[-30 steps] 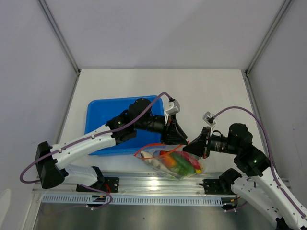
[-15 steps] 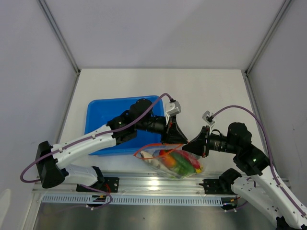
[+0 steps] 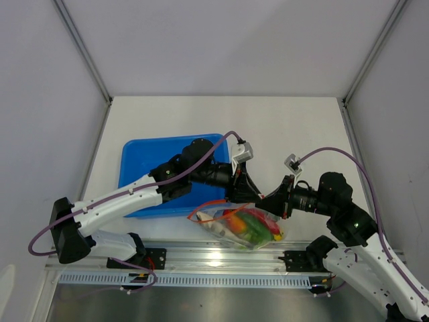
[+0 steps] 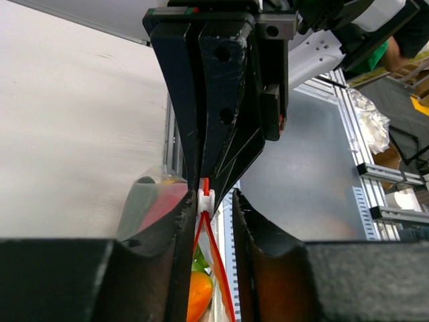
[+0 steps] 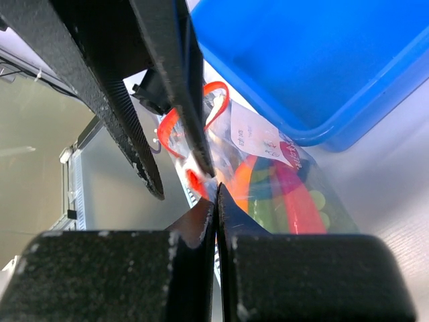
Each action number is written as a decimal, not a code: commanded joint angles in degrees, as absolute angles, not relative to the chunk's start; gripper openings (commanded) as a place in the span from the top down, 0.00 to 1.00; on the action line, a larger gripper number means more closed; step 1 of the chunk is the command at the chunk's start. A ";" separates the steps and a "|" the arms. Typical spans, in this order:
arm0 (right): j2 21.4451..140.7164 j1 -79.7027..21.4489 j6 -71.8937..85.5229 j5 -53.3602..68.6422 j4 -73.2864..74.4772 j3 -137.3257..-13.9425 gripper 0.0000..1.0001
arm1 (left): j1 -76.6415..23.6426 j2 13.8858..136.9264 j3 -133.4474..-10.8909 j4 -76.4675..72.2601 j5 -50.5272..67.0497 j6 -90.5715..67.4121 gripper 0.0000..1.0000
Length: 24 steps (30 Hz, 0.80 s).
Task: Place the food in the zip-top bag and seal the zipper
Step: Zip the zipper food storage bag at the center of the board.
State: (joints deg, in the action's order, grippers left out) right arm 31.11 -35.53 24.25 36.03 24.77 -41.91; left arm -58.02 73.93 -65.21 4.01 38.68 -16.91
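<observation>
Grippers meet at the mouth of a loaded zip-top bag point(image 3: 228, 227) near the table's front edge.

From above, my left gripper point(image 3: 254, 198) and right gripper point(image 3: 267, 203) come tip to tip over the bag's right end, with the food point(image 3: 251, 226) already inside and the blue tray point(image 3: 144, 164) just beside it. My left wrist view shows my left jaws narrowly parted, straddling the zipper point(image 4: 206, 183) at its white slider point(image 4: 206, 197), while the right jaws opposite pinch the strip's red end. My right wrist view shows those right jaws pressed together at that end, the strip looping open beyond. To seal well, I judge the right should hold the end taut while the left closes lightly and runs the slider straight along.
</observation>
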 commanded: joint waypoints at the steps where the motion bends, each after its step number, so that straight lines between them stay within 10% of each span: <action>1: 30.76 -35.68 24.96 35.07 21.01 -44.47 1.00 | -58.36 72.77 -65.13 4.66 37.88 -16.52 0.68; 12: 30.50 -35.95 25.05 34.81 21.18 -44.56 1.00 | -58.36 73.04 -65.21 5.44 36.92 -16.52 0.99; 24: 28.39 -36.03 25.22 32.16 20.92 -44.47 1.00 | -58.80 69.26 -62.58 11.25 32.87 -16.70 1.00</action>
